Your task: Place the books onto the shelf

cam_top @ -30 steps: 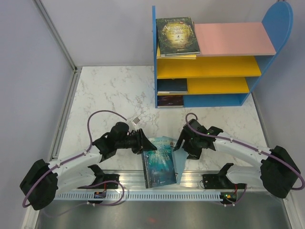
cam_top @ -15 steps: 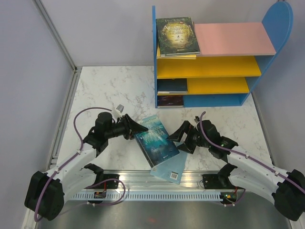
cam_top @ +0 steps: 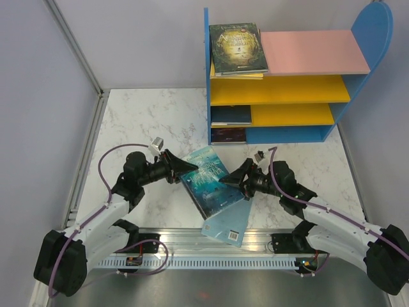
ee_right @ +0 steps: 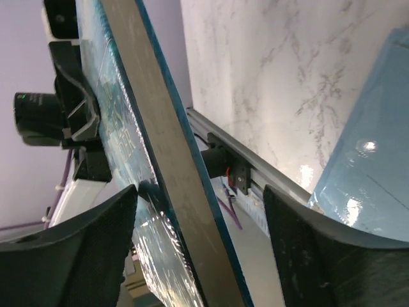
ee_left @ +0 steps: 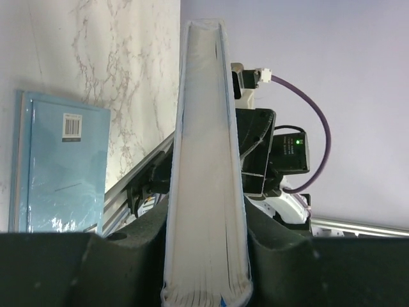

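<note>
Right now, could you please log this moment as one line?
left pincer: shut on teal book | right pincer: open astride it | pale blue book: lying flat

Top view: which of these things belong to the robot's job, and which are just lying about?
Job: teal book in left gripper; pale blue book on the table; shelf with its shelved books.
Lying about: metal rail; purple cables.

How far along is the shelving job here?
Shelved: green fantasy book atop the shelf, navy book and another dark book lower. In hand: left gripper clamps the teal ocean book, open right gripper straddling its edge. Left: that one, plus the light-blue book on the table.
</note>
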### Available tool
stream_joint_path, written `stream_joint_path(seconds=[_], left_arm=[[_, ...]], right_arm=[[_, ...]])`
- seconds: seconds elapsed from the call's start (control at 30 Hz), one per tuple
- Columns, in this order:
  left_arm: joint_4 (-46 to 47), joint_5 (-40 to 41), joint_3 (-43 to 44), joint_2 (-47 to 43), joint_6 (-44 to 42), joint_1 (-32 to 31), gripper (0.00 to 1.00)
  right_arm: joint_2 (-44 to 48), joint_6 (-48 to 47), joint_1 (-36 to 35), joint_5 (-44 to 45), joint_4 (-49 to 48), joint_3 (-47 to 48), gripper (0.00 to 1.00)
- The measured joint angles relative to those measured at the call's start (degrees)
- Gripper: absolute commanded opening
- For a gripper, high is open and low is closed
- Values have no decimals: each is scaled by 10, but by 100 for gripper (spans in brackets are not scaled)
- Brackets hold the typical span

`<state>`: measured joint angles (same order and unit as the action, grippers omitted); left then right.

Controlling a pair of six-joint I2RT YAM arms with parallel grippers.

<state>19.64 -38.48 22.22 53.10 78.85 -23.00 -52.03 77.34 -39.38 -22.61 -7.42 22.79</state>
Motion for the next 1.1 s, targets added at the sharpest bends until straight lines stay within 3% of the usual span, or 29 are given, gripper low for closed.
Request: stream_joint_path(seconds=[0.07,0.1,0.17,0.2,0.23,0.37,0.5,0.7,0.8,0.87,0.97,1.1], left_arm=[[16,-5,-8,1,11,4,2],[18,-6,-13,2,12,5,2],[17,-9,-18,8,20,8,2],[15,-10,-21,11,29,10,2],[15,-14,-21,13,37,12,2],[-5,-21,-5,16,35,10,2],[-57,-28,29,37,10,7,15],[-181,-36,93,73,-55,1,56],[-259,-18,100,83,-106,5,67],[-306,-3,101,84,-136,12,84],[-357,10,102,77,-168,21,93],[-408,16,103,43,-199,39,94]], right_arm=[[4,20,0,-15,-45,-22,57],[8,31,0,-21,-64,-34,42],[21,54,2,-31,-112,-59,24],[30,63,2,-32,-134,-68,8],[37,75,2,-32,-148,-74,0],[55,102,2,-31,-175,-94,0],[72,123,2,-19,-178,-108,0],[102,144,-3,4,-174,-131,0],[130,137,-2,17,-149,-146,0],[145,139,-2,33,-125,-167,0],[159,143,0,64,-77,-198,0],[171,149,10,96,-22,-216,0]])
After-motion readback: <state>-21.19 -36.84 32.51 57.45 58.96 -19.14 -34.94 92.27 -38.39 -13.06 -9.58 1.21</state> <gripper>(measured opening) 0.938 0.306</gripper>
